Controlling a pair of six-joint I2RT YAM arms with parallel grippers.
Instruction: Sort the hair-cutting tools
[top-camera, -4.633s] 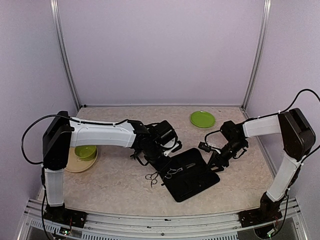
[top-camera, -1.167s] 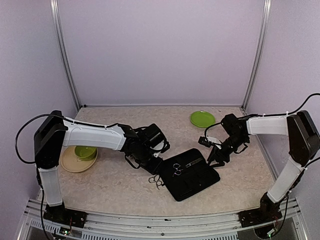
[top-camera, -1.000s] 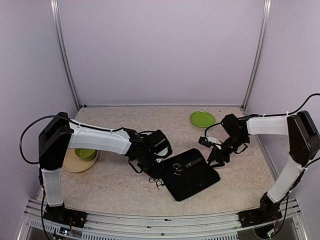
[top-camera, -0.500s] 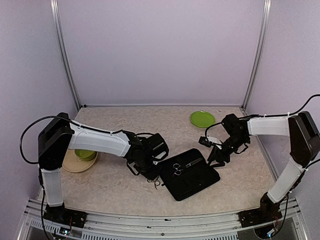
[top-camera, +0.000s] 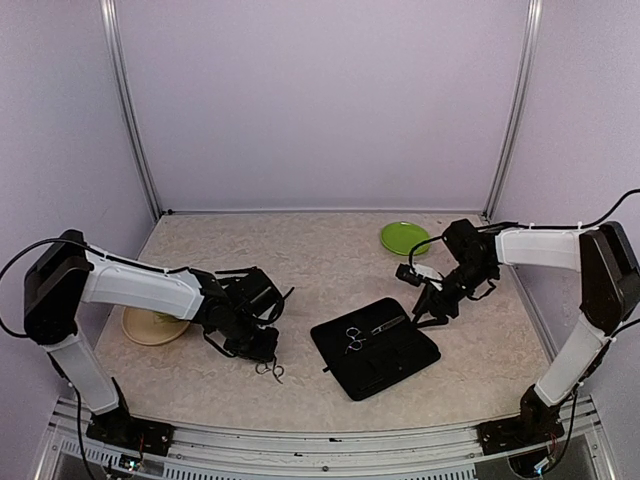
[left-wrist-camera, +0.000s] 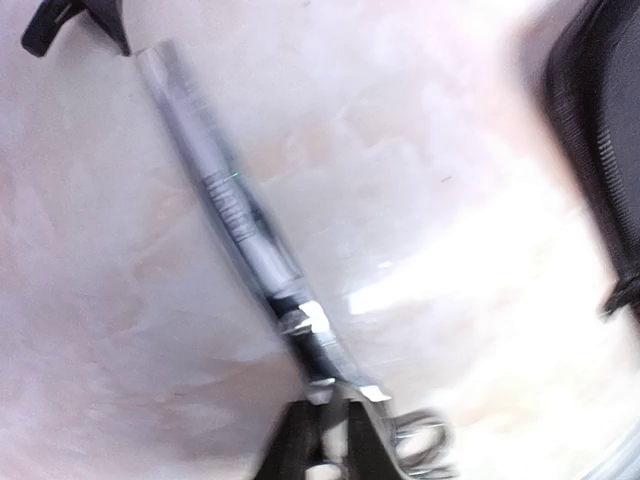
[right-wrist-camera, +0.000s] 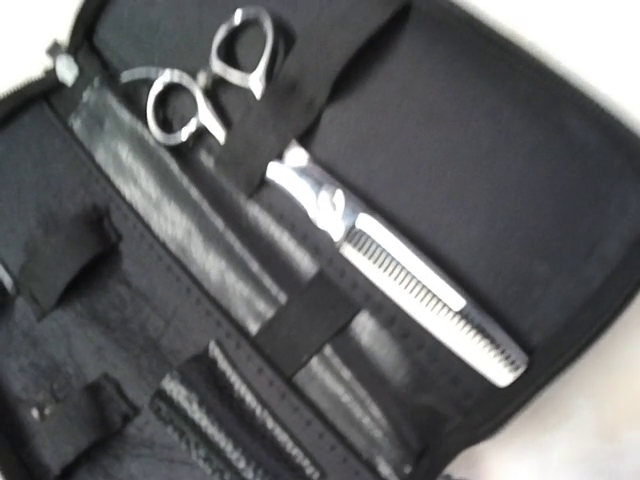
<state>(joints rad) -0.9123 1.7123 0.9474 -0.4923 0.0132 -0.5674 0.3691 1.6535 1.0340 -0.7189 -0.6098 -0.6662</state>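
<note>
Since the frame half a second ago, the left arm has swung leftward, away from the black case (top-camera: 385, 360). The loose scissors (top-camera: 268, 371) have travelled with it, and the right arm has barely shifted.

From the overhead camera, the left gripper (top-camera: 260, 350) sits low over the table (top-camera: 330, 260). The loose scissors show just below its tip, well apart from the case and on the open table between it and the tan plate (top-camera: 138, 328). As they came along with the gripper, its jaws appear to be clamped on them. The second scissors (top-camera: 354, 340) lie on the open case. The right gripper (top-camera: 433, 312) hovers at the case's far right edge, between it and the green plate (top-camera: 405, 238). It is too small in this view to tell whether its jaws are apart.

The left wrist camera is blurred. The loose scissors (left-wrist-camera: 240, 215) run slantwise across the pale table, with the blade tip at upper left and the rings at the bottom edge.

In the right wrist camera, the second scissors (right-wrist-camera: 340, 225) have a toothed blade. They are tucked under a strap (right-wrist-camera: 300, 320) inside the case (right-wrist-camera: 480, 150), with the rings toward upper left.
</note>
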